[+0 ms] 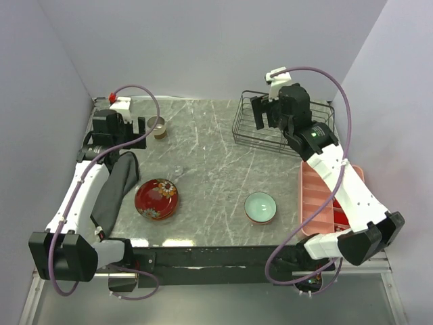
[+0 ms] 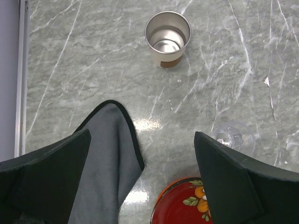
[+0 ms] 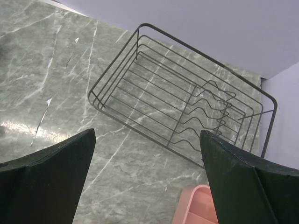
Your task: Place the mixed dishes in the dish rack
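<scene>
The dish rack (image 1: 245, 128), a black wire basket, stands at the back right and holds nothing (image 3: 182, 100). A small tan cup (image 1: 159, 127) stands upright at the back left (image 2: 167, 38). Near the front left is the glossy red floral bowl (image 1: 156, 198), whose rim shows in the left wrist view (image 2: 184, 205). The pale mint-green bowl (image 1: 260, 207) is front centre. My left gripper (image 1: 141, 130) hangs open beside the cup, above the table (image 2: 142, 134). Open too, my right gripper (image 1: 264, 114) hovers over the rack's near edge (image 3: 147, 133).
A dark grey cloth (image 1: 115, 184) lies along the left edge by the red bowl (image 2: 105, 163). A pink compartment tray (image 1: 316, 196) sits at the right under the right arm, with something red (image 1: 340, 217) in it. A small clear glass (image 2: 230, 135) stands near the red bowl.
</scene>
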Tool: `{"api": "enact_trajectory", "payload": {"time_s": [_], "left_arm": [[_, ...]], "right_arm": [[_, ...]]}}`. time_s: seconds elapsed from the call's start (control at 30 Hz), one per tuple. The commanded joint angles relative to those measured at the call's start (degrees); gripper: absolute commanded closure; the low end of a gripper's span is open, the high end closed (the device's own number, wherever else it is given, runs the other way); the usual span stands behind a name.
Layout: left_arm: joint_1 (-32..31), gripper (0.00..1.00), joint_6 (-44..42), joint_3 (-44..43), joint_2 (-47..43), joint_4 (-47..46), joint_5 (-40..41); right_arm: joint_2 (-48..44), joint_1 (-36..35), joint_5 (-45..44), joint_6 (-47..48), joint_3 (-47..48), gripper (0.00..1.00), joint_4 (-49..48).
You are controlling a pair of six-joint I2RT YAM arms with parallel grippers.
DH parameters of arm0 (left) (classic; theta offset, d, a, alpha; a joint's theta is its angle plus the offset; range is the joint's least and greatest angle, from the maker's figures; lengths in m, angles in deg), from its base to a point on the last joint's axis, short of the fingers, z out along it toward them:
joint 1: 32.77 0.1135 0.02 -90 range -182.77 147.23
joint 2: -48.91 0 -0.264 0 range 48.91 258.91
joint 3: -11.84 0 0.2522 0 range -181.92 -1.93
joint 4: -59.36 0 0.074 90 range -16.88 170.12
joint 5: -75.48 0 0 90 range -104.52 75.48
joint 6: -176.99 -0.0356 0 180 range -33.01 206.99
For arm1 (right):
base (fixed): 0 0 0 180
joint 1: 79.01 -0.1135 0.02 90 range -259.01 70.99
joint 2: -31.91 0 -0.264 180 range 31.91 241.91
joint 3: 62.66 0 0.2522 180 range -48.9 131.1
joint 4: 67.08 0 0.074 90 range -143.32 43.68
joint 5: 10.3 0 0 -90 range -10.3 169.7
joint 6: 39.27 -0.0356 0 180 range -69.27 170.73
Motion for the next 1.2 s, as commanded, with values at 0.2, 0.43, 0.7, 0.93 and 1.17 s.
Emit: {"api": "enact_trajectory", "payload": {"time_s": [0.2, 0.43, 0.7, 0.93, 1.17], "left_arm": [[3.2, 0.0, 4.6, -0.9, -5.3, 2.6, -2.0], [3.3, 0.01, 4.6, 4.4, -9.2, 3.8, -2.9], [11.4, 0.0, 9.1, 9.8, -14.7, 3.5, -10.9], [18.3, 0.01, 15.8, 12.3, -15.3, 4.6, -14.4], [19.5, 0.01, 15.8, 11.3, -14.3, 5.9, -13.8]], "right_arm": [[10.9, -1.0, 3.4, 2.0, 10.1, 0.01, -2.0], [24.1, -1.7, 3.1, -0.1, 18.5, 0.2, -1.1], [37.1, -1.8, 5.1, -4.4, 24.6, 0.23, 1.5], [53.6, -1.7, 3.0, -12.5, 45.3, 0.31, 11.3], [57.7, -1.2, -2.4, -17.6, 47.2, 0.42, 11.4]]}}
